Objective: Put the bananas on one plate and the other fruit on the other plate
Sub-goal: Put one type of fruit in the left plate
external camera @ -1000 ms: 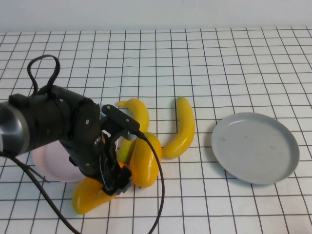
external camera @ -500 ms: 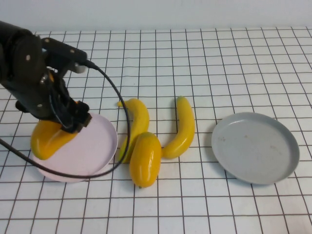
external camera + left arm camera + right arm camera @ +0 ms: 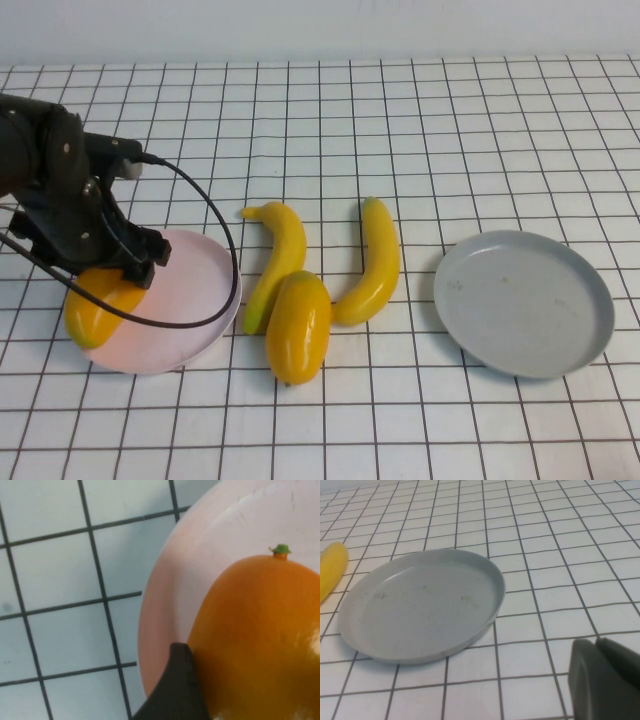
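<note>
The orange fruit [image 3: 97, 309] lies at the pink plate's [image 3: 190, 290] left rim, gripped by the left end effector [image 3: 108, 283]. Bananas [image 3: 280, 252] and the yellow fruit [image 3: 297, 327] crowd mid-table. The grey plate [image 3: 524, 301] holds nothing. The right end effector [image 3: 602, 680] is beside it, fingers together.

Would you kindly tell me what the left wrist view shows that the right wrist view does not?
Only the left wrist view shows the orange fruit lying on the pink plate, with the left gripper over it and one of its dark fingers against the fruit. Only the right wrist view shows the empty grey plate, a banana tip and the right gripper. Both share the gridded table.
</note>
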